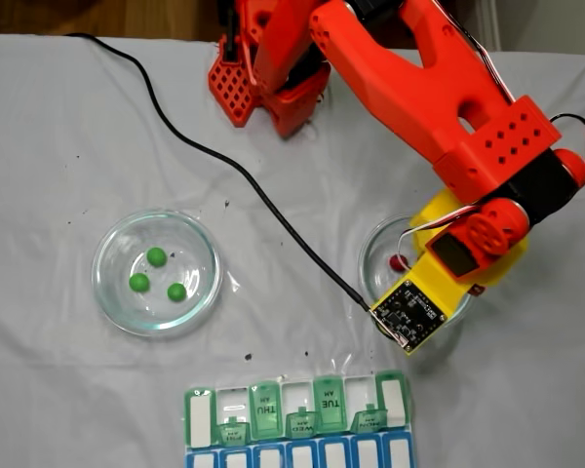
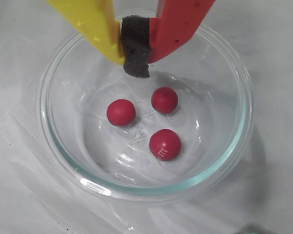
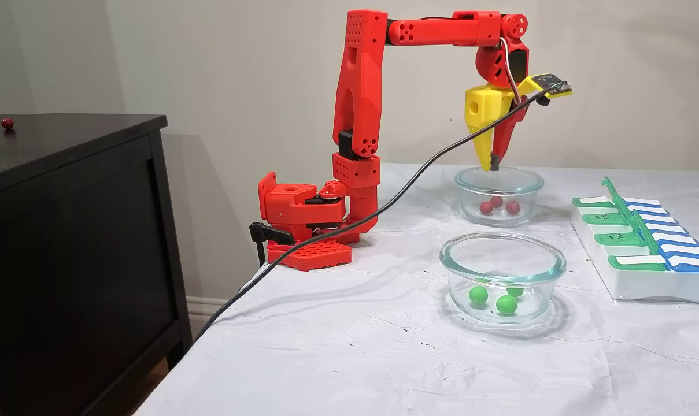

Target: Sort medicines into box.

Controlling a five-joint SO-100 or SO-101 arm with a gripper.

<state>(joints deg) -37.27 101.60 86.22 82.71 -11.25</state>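
Near dish: a clear round glass dish [image 3: 502, 277] on the white-covered desk [image 3: 349, 358] holds three bright green pill balls [image 3: 494, 300].
Organizer: the white weekly pill box with green and blue lids [image 3: 644, 248] looks unfilled.
Far dish: three dark red pill balls [image 2: 151, 119] lie in a second glass dish [image 2: 234, 146].
Gripper: the yellow-and-red gripper [image 2: 135, 61] hangs just above them, jaws together on only its foam pad.
Progress: no sorting done; six remain.
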